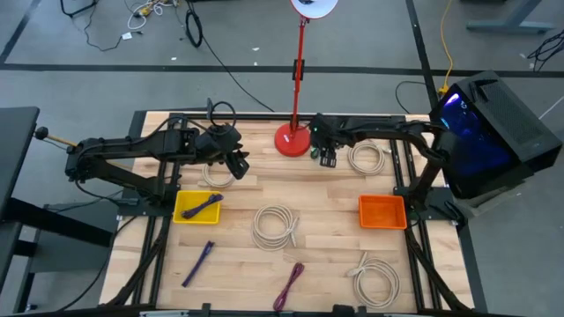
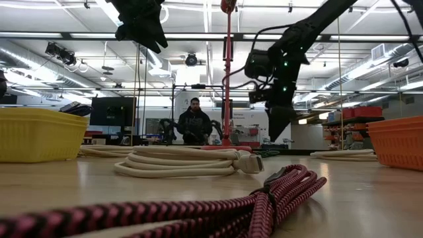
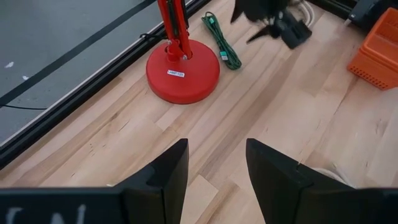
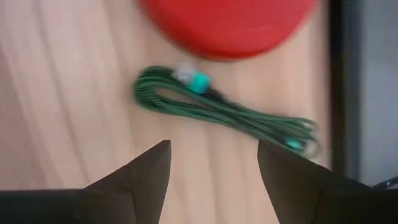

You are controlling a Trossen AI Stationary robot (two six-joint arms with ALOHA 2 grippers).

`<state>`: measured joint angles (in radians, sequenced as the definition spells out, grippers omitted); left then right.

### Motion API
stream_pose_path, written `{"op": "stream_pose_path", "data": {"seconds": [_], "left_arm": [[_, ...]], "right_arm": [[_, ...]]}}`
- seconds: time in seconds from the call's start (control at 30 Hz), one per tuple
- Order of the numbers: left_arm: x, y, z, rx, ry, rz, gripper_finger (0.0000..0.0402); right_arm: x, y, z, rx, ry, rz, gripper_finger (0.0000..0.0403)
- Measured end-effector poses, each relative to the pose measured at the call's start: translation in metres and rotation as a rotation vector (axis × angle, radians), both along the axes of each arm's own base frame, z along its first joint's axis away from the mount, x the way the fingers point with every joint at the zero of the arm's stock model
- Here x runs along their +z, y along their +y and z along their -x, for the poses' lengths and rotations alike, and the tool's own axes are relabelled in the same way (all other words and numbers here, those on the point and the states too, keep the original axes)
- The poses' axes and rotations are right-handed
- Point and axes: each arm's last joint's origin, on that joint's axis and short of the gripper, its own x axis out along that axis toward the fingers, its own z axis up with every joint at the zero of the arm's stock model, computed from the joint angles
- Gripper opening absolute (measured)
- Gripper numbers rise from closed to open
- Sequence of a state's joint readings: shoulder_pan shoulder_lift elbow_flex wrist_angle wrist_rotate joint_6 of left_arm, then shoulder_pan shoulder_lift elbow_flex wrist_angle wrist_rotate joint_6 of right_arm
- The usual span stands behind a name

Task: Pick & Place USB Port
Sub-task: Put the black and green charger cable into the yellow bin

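Note:
A bundled green USB cable (image 4: pixel 224 109) lies flat on the wooden table next to the red lamp base (image 1: pixel 292 140); the left wrist view also shows the green cable (image 3: pixel 221 43). My right gripper (image 4: pixel 214 149) is open and hovers above the cable, pointing down, its fingers clear of it; it also shows in the high view (image 1: pixel 328 157). My left gripper (image 1: pixel 236 163) is open and empty, raised over the table's far left part, and its wrist view (image 3: pixel 216 149) looks toward the lamp base.
A yellow bin (image 1: pixel 181 214) holds a purple cable (image 1: pixel 204 207). An orange bin (image 1: pixel 382 212) sits to the right. White coiled cables (image 1: pixel 275 226) (image 1: pixel 374 277) (image 1: pixel 366 158), a purple cable (image 1: pixel 198 262) and a magenta cable (image 1: pixel 289 286) lie around. A person (image 2: pixel 193 122) stands beyond the table.

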<state>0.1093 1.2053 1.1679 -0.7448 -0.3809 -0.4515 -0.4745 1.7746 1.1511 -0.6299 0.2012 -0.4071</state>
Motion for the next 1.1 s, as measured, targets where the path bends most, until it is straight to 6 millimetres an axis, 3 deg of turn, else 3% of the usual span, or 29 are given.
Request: {"op": "stream_pose_path", "data": {"seconds": [0.13,0.8,1.1], "left_arm": [[0.0,0.0,0.0,0.0,0.001,-0.001,0.0167],[0.0,0.0,0.0,-0.015,0.011,-0.014,0.0167],[0.0,0.0,0.0,-0.024,0.012,-0.009,0.0167]], "right_arm": [[-0.015,0.008,-0.009,0.052,0.053,0.016,0.0242],[-0.016,0.021,-0.021,0.058,-0.039,-0.03,0.0238],[-0.032,0.023,-0.027,0.039,-0.024,-0.068,0.0226]]}}
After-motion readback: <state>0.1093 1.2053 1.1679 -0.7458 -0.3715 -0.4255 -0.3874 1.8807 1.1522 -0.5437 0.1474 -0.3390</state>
